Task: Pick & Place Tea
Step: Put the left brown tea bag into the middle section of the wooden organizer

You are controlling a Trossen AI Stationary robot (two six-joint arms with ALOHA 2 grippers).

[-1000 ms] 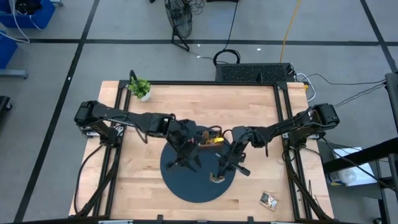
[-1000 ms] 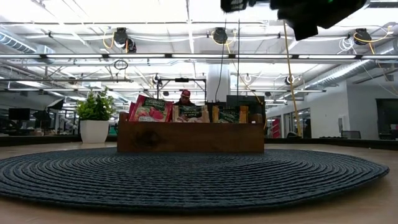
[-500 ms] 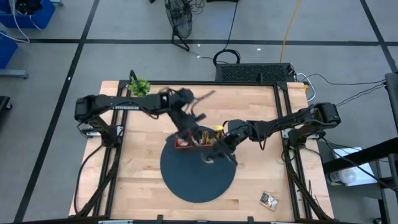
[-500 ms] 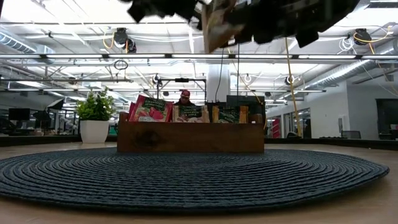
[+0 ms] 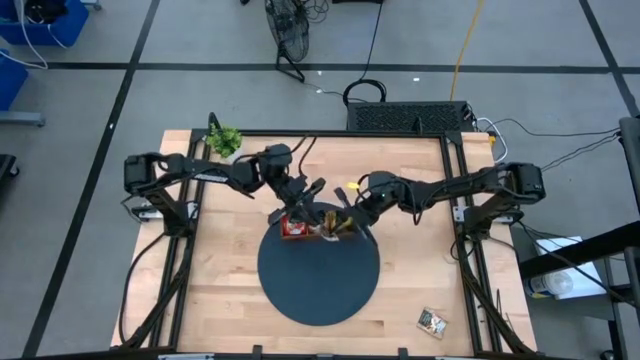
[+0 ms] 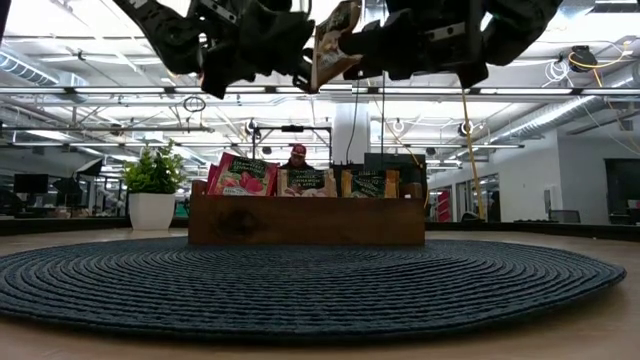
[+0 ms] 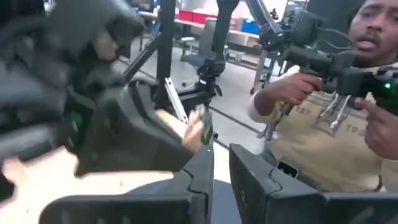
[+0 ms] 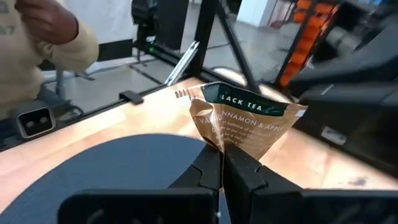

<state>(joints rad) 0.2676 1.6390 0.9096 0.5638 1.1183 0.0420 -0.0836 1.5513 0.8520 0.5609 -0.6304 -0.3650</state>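
Both arms crowd above the wooden tray [image 5: 312, 226], while the round mat's [image 5: 318, 280] near half lies open.

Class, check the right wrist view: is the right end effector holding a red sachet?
No. The right end effector is shut on a beige-and-dark-green tea sachet printed with "BLACK TEA", not a red one.

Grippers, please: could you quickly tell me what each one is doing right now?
Left gripper: nearly closed, holding nothing visible, above the wooden tray.
Right gripper: shut on a beige-and-green tea sachet.
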